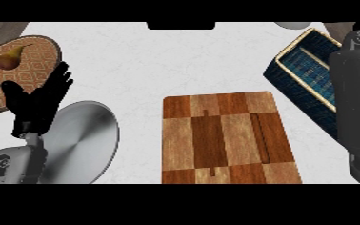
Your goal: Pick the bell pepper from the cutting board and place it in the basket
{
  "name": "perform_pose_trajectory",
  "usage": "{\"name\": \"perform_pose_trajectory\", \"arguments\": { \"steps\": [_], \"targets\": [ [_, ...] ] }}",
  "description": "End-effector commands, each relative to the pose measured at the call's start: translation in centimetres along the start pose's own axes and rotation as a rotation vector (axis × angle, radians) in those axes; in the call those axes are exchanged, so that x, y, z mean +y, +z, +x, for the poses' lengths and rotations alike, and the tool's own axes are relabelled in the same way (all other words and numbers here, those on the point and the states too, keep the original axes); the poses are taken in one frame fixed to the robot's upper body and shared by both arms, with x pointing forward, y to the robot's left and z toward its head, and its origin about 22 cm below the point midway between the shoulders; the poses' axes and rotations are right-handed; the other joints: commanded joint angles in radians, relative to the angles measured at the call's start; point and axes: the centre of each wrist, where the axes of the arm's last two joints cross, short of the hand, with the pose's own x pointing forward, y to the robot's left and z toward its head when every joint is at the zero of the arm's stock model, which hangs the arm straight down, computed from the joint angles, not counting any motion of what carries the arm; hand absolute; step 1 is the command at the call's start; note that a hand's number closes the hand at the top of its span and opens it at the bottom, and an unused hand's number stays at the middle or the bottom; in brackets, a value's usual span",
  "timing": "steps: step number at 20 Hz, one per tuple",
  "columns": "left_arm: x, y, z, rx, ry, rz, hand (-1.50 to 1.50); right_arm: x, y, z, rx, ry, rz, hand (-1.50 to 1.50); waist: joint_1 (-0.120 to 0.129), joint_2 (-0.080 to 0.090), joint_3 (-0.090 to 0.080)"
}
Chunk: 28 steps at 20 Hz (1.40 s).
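left hand (pixel 35 104) rests open at 9 o'clock, fingers spread. right arm (pixel 346 86) over the basket (pixel 299 82) at 3, can't tell its grip.

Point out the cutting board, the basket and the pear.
Cutting board (pixel 225 138): head view, middle of its top.
Basket (pixel 295 93): head view, its dark outer wall.
Pear (pixel 9 59): head view, its round body.

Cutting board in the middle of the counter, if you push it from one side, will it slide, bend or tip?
The cutting board looks like a flat slab of wooden blocks, so it is probably stiff, not floppy. It lies flat on the counter, so it should slide rather than tip. If it is solid wood, it is likely fairly heavy.
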Motion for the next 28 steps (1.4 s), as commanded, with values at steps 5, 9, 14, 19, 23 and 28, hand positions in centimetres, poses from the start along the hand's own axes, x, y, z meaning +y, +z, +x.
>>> {"name": "perform_pose_trajectory", "arguments": {
  "steps": [5,9,14,19,23,28],
  "targets": [
    [-1.1,0.8,1.3,0.001,-0.019,-0.024,0.0,1.6,-1.3,-2.7,0.034,-0.041,-0.01,-1.5,0.01,0.0,0.0],
    [1.3,-0.8,0.2,-0.005,-0.008,-0.011,0.0,0.9,-1.5,-0.2,0.013,-0.139,-0.042,-1.5,0.011,0.003,-0.001],
    [-0.6,-0.6,-0.1,0.009,0.001,-0.002,0.0,-3.0,-2.4,-2.9,0.147,-0.345,-0.212,-1.5,-0.016,-0.004,0.0],
    [1.2,0.3,0.9,0.008,-0.006,0.011,0.0,-8.2,-3.6,-5.7,0.212,-0.492,-0.296,-1.5,-0.023,-0.011,0.001],
    [0.4,0.5,-0.1,0.031,0.016,0.032,0.0,-13.8,-3.0,-9.2,0.211,-0.488,-0.24,-1.5,-0.031,-0.011,0.0],
    [0.2,1.1,-1.5,0.019,0.003,0.04,0.0,-17.0,0.8,-14.5,0.213,-0.429,-0.066,-1.5,-0.06,-0.016,0.0]
  ]
}}
